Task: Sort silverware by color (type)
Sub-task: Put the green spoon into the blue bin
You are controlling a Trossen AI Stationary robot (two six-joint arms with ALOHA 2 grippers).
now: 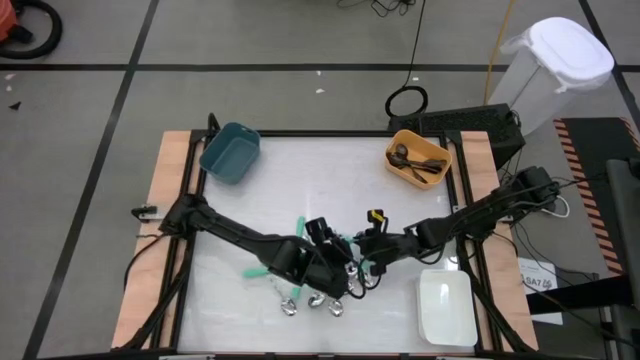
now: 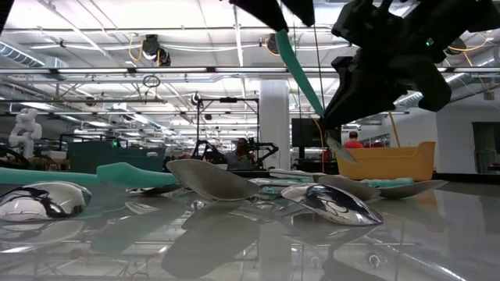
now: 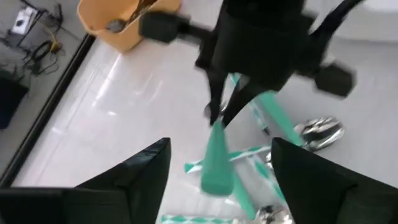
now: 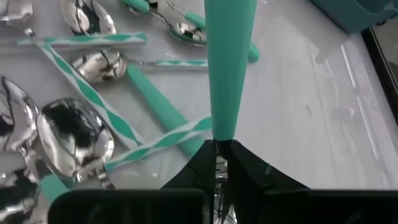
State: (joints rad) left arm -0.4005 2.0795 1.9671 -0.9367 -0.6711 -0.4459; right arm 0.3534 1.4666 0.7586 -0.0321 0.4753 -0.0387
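My right gripper [image 4: 219, 152] is shut on a teal-handled utensil [image 4: 229, 62], held above the loose silverware [image 4: 81, 130] in the middle of the table. The teal handle [image 3: 217, 162] sticks out from it toward my left gripper [image 3: 217, 180]. That gripper is open, its two fingers standing on either side of the handle's free end without touching it. In the high view both grippers meet near the table's centre, left [image 1: 335, 262] and right [image 1: 372, 248]. The spoons below lie flat on the white table top [image 1: 260, 200]. My right gripper pinches the utensil between its two fingers at the narrow end of the teal handle [image 4: 219, 138], where it joins the metal part. The handle rises out of the fingers, steeply across them. The utensil is lifted clear and slanted, its metal tip [image 2: 341, 150] lowest.
A teal bin [image 1: 230, 152] stands at the far left of the table. At the far right is an orange bin [image 1: 418, 160] with dark utensils in it. A white bin [image 1: 447, 306] sits at the near right. Spoons with teal and striped handles [image 1: 300, 295] lie near the front.
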